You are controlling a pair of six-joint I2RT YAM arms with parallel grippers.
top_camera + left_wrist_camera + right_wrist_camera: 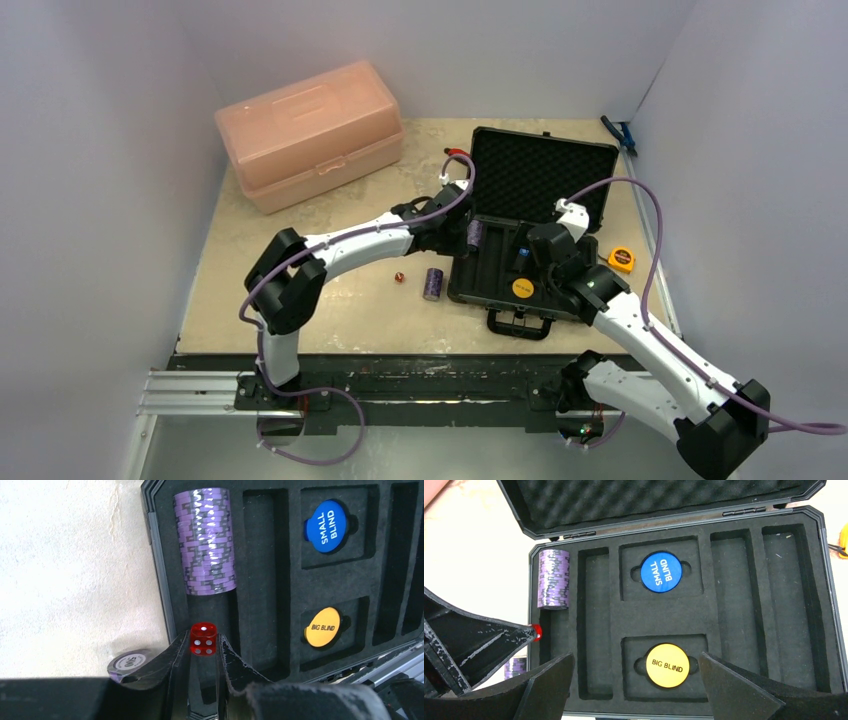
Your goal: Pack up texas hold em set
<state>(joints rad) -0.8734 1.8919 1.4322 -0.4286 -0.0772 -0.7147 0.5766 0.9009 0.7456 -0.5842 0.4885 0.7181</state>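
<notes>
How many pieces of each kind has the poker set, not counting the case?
Purple chip stacks: 2
Red dice: 2, one in the left claw
Blind discs: 2, blue and yellow
Total: 6

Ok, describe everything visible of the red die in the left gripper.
The red die is a glossy, translucent-looking cube with white pips. It sits upright, pinched on two sides by the black fingers of the left gripper, over the leftmost foam slot of the black case, clear of the purple chip stack lying in that slot.
</notes>
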